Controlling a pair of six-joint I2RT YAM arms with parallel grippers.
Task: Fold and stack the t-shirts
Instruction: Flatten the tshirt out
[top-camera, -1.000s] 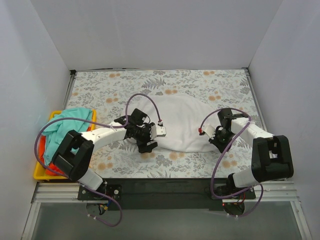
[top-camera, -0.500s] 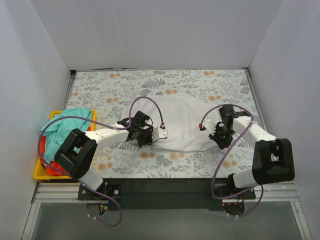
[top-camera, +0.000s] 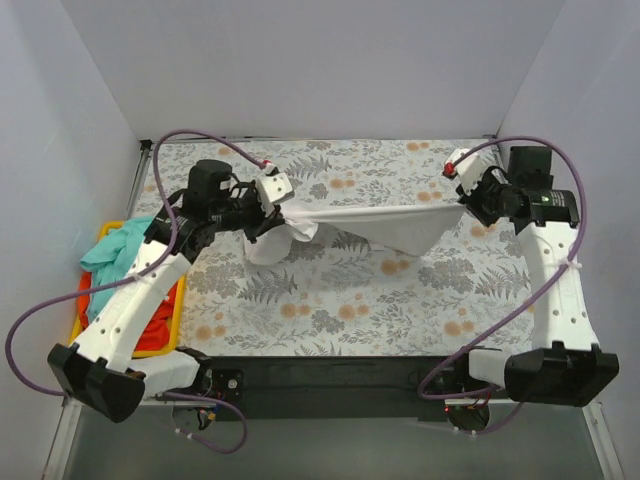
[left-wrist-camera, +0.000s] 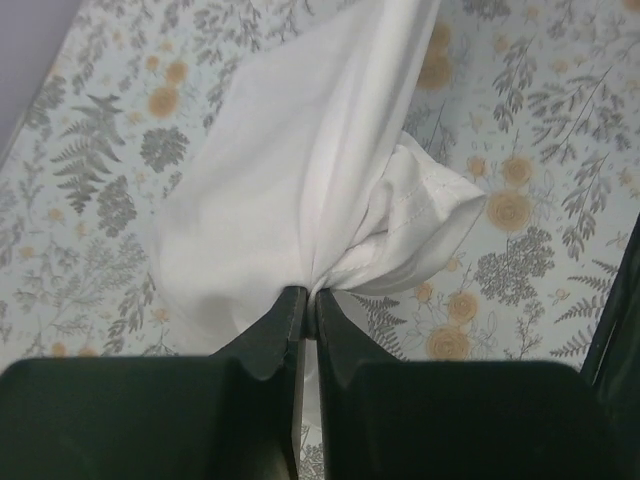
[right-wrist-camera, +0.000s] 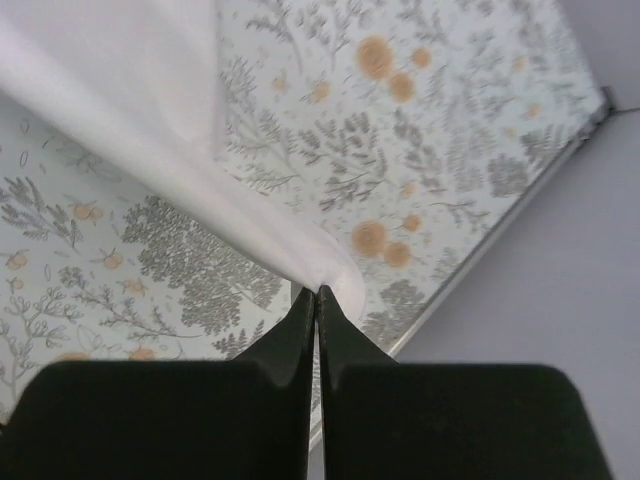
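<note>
Cloth fills the yellow tray (top-camera: 155, 351): a teal t-shirt (top-camera: 122, 243) heaped over an orange-red t-shirt (top-camera: 152, 318). Right of the tray, the white t-shirt (top-camera: 375, 220) hangs stretched above the worktop (top-camera: 330, 310) (its tray-side end bunched), the left jaws pinching that end and the right jaws pinching the far end.

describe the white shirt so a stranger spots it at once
Over the far half of the floral table cover, the white t-shirt hangs stretched between the left gripper and right gripper. Unlike the teal shirt and orange-red shirt in the yellow tray, it is held aloft.
</note>
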